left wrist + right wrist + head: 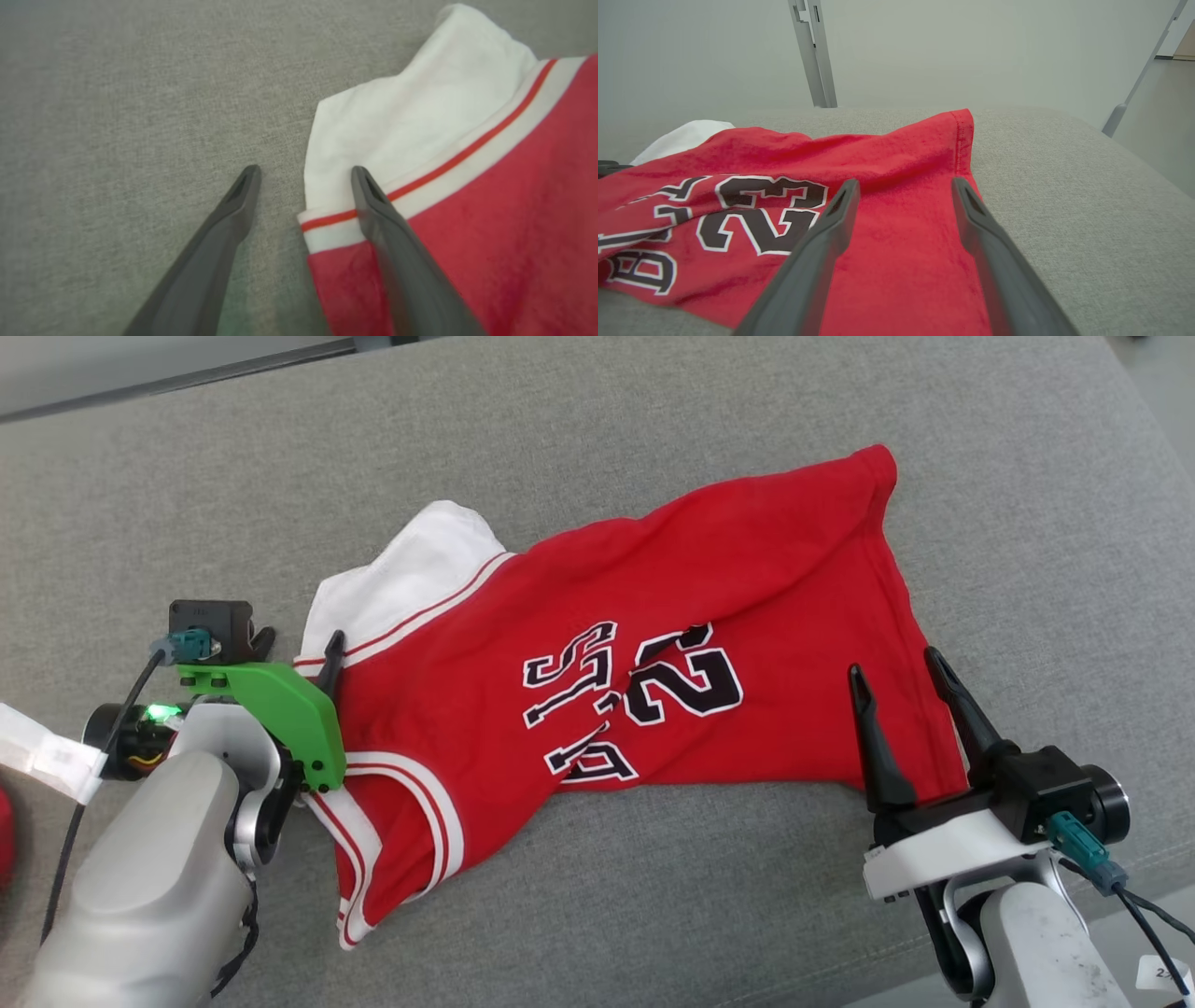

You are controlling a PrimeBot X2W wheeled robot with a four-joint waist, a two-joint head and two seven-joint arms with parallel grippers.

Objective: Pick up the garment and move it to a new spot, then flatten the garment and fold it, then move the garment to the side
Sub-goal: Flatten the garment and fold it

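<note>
Red jersey (653,644) lies rumpled and skewed across the grey cushion (653,915), its lettering creased by folds. Left tool (297,649) stands wide apart at the white shoulder panel (420,121), right tool (894,665) wide apart over the hem corner, and neither is gripping. The danger: a pinch catches just one layer, and the pull bunches the cloth instead of flattening it
</note>
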